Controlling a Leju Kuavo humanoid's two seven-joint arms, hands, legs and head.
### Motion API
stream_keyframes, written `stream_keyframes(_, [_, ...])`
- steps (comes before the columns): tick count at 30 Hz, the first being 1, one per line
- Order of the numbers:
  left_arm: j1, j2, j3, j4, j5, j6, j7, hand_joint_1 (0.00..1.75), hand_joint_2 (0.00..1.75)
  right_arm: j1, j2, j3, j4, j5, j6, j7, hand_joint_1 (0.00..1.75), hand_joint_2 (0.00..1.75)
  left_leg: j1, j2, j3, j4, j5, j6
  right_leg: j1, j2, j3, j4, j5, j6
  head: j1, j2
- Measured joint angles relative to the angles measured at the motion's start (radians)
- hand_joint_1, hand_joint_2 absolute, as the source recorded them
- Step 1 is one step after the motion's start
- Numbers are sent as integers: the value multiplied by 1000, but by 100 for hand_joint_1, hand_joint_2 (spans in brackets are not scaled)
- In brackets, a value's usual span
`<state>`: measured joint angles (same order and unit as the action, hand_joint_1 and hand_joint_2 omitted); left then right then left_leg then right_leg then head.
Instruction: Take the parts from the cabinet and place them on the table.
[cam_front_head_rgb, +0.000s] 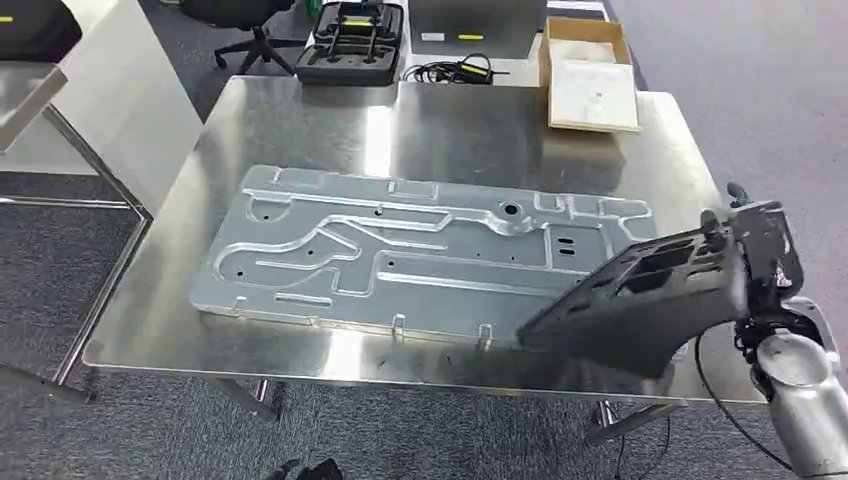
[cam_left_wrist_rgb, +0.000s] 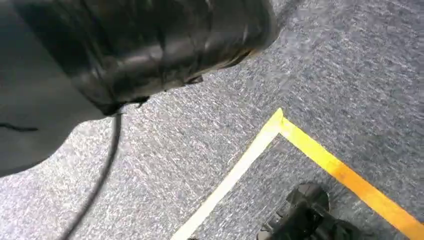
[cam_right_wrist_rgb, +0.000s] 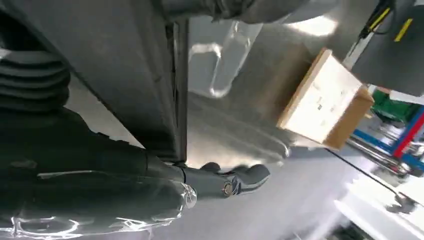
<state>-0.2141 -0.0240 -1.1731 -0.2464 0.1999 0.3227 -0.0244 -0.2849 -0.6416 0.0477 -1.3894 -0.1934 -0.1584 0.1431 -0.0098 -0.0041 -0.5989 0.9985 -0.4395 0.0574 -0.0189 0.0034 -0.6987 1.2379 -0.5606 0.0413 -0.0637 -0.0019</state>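
Observation:
My right hand (cam_front_head_rgb: 757, 250) grips a long black plastic part (cam_front_head_rgb: 640, 300) by its end and holds it tilted above the front right corner of the steel table (cam_front_head_rgb: 300, 120). Up close in the right wrist view the black part (cam_right_wrist_rgb: 125, 70) lies against my right hand (cam_right_wrist_rgb: 100, 190), whose fingers (cam_right_wrist_rgb: 235, 180) wrap its edge. A large embossed sheet-metal panel (cam_front_head_rgb: 420, 250) lies flat across the middle of the table; the part's far end hangs over its right front corner. An open black case sits at the table's far edge.
An open cardboard box (cam_front_head_rgb: 590, 75) with a white sheet stands at the table's back right, also the cardboard box (cam_right_wrist_rgb: 325, 102) in the right wrist view. A black cable (cam_front_head_rgb: 450, 70) lies behind the table. A white cabinet (cam_front_head_rgb: 110, 90) stands left. Yellow floor tape (cam_left_wrist_rgb: 320, 155) marks the carpet.

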Motion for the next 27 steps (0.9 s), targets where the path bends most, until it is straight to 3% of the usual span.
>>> stream_keyframes(1, [2,0,0,0,-4,-3,2,0,0,12,0,-5,9,-78,13,11,0,0,0,0,0,1,-1,2,-1,0,-21,43,-6,3,0,0])
stream_keyframes(2, [4,0,0,0,-9,-7,4,0,0,22,0,-8,13,-146,18,18,0,0,1,-1,0,3,-2,2,-3,-1,-14,29,14,5,1,0])
stream_keyframes(4, [5,0,0,0,-11,-7,6,0,0,29,-4,-12,16,-206,23,23,0,0,2,-2,0,7,-5,1,-7,-1,14,-30,54,7,2,0])
stream_keyframes(5, [5,0,0,0,-13,-8,9,0,0,29,-10,-23,21,-305,37,32,0,0,3,-2,0,18,-12,-4,-13,-3,69,-135,107,10,3,0])
stream_keyframes(6, [5,0,0,0,-18,-9,9,0,0,30,-13,-34,24,-384,52,42,0,0,2,-3,-3,25,-19,-12,-13,-4,94,-179,88,9,3,0])
stream_keyframes(7, [3,1,1,0,-20,-9,10,0,0,28,-14,-35,25,-427,61,51,0,0,-5,-3,-10,36,-22,-17,-7,-3,94,-188,91,7,7,0])
stream_keyframes(8, [3,1,2,0,-21,-9,10,0,0,35,-31,-35,25,-565,79,80,0,0,-5,-3,-14,38,-21,-21,-9,1,93,-183,94,-9,3,0])
stream_keyframes(10, [6,2,4,0,-22,-10,10,0,0,45,-51,-35,24,-686,81,101,0,0,-5,-4,-13,37,-20,-23,-7,2,89,-180,95,-17,5,0])
stream_keyframes(12, [6,7,7,0,-28,-9,13,0,0,41,-79,-32,14,-779,61,119,0,0,-5,-3,-20,53,-35,-33,-13,0,91,-183,97,-27,5,0])
stream_keyframes(13, [3,5,10,0,-31,-7,22,0,0,35,-98,-21,4,-823,51,128,0,0,-4,-2,-39,96,-66,-42,-14,0,90,-183,97,-29,-1,0])
stream_keyframes(15, [0,-3,16,0,-40,-3,50,0,0,7,-133,15,-6,-890,34,156,0,0,2,-1,-112,249,-136,-49,-12,0,90,-183,97,-34,-1,0])
stream_keyframes(16, [-1,-5,18,0,-42,-2,59,0,0,-6,-148,34,-8,-911,27,166,0,0,3,-1,-145,314,-157,-49,-10,0,90,-183,97,-35,-3,0])
stream_keyframes(17, [-1,-11,18,0,-45,-1,66,0,0,-14,-163,51,-9,-937,23,184,0,0,2,-1,-163,344,-153,-45,-6,0,91,-183,97,-35,-2,0])
stream_keyframes(18, [-1,-12,18,0,-47,-1,69,0,0,-20,-176,66,-11,-964,18,203,0,0,0,-2,-158,323,-128,-38,-2,0,92,-183,96,-36,-3,0])
stream_keyframes(19, [-2,-13,18,0,-52,-2,71,0,0,-29,-196,83,-11,-988,14,215,0,0,-2,-2,-129,258,-84,-25,2,0,92,-183,96,-37,-2,0])
stream_keyframes(21, [-6,-14,22,0,-57,-5,71,0,0,-64,-237,123,-12,-1010,18,235,0,0,-20,-4,-47,88,-4,9,6,0,93,-184,96,-37,-2,0])
stream_keyframes(22, [-9,-13,25,0,-62,-12,66,0,0,-84,-259,144,-12,-1014,31,238,0,0,-22,-1,-28,51,-18,26,8,0,91,-184,96,-37,0,0])
stream_keyframes(23, [-10,-13,27,0,-62,-22,50,0,0,-104,-277,168,-12,-995,48,239,0,0,-26,-1,-24,38,-13,21,4,0,90,-186,98,-34,-1,0])
stream_keyframes(25, [-7,-5,28,0,-62,-40,18,0,0,-131,-319,225,-25,-961,75,245,0,0,-31,-2,-23,37,-12,22,-2,-2,91,-192,101,-26,-2,0])
stream_keyframes(27, [-4,-2,32,0,-61,-50,-2,0,0,-144,-368,263,-44,-948,76,258,0,0,-21,0,-7,3,5,19,5,-4,99,-206,102,-15,-1,0])
